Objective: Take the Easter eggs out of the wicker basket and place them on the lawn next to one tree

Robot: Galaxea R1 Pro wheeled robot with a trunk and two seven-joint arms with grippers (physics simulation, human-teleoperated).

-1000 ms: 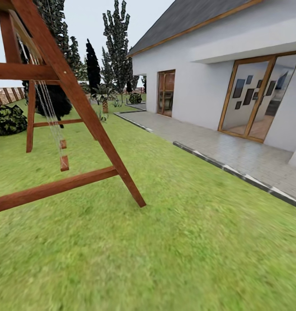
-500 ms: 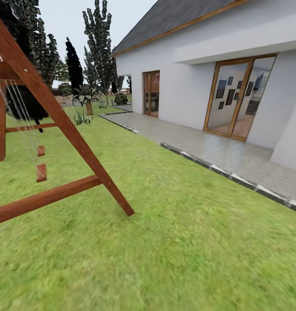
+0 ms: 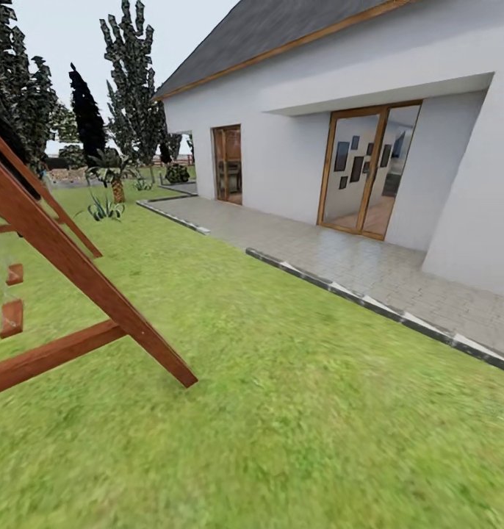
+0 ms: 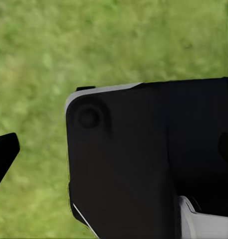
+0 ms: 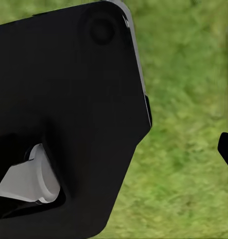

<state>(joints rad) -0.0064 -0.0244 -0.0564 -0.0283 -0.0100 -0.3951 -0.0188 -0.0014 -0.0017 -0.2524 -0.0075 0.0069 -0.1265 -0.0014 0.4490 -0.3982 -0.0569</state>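
Note:
The lawn (image 3: 281, 411) of mottled green grass spreads across the head view in the garden. The Easter eggs and the wicker basket are out of view. In the left wrist view my left gripper (image 4: 114, 149) hangs over grass, one black fingertip (image 4: 4, 152) out at the frame's edge, nothing between the fingers. In the right wrist view my right gripper (image 5: 114, 149) is likewise open over grass, with one fingertip (image 5: 227, 147) at the frame's edge. A black part of my own body hides much of both wrist views.
A brown wooden swing frame (image 3: 83, 283) stands on the grass at the left. A white house (image 3: 340, 147) with glass doors and a grey paved strip (image 3: 369, 272) with a stone kerb runs along the right. Tall dark conifers (image 3: 131, 95) and a short palm (image 3: 116, 180) stand far back.
The whole head picture has slid left, so the camera has turned right: the swing frame sits further left and more of the house shows. Nothing in the garden itself has moved.

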